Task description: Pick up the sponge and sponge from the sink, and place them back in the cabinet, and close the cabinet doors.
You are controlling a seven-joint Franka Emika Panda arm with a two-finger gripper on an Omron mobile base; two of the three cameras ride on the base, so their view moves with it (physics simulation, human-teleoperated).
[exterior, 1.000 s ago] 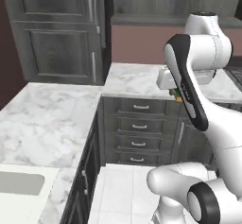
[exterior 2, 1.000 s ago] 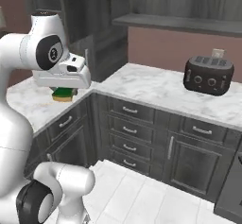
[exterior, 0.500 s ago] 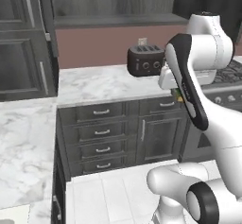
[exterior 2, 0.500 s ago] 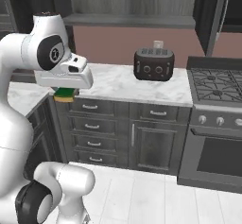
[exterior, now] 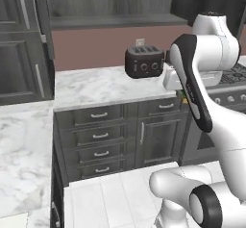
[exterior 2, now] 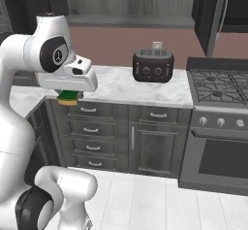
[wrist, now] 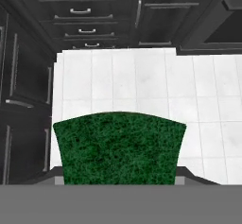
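- Jaws are clamped on the green-and-yellow sponge [wrist: 119, 148]. On my hand cam the dark green face bulges up right at the bottom of the picture, over white floor tiles [wrist: 142, 83].
- From the right base cam I can see the sponge tucked under the gripper [exterior 2: 69, 98], green on top, yellow underneath, hanging in front of the drawer fronts [exterior 2: 90, 128].
- On the left base cam just a sliver of it peeks out past the forearm.
- The hand sits at about worktop height, out over the floor, not above the marble worktop [exterior: 101, 85].
- Further back, a black toaster [exterior 2: 153, 66] stands on that worktop by the wall, well apart from the sponge.
- A stove [exterior 2: 220, 86] with an oven front below sits to the right of the toaster.
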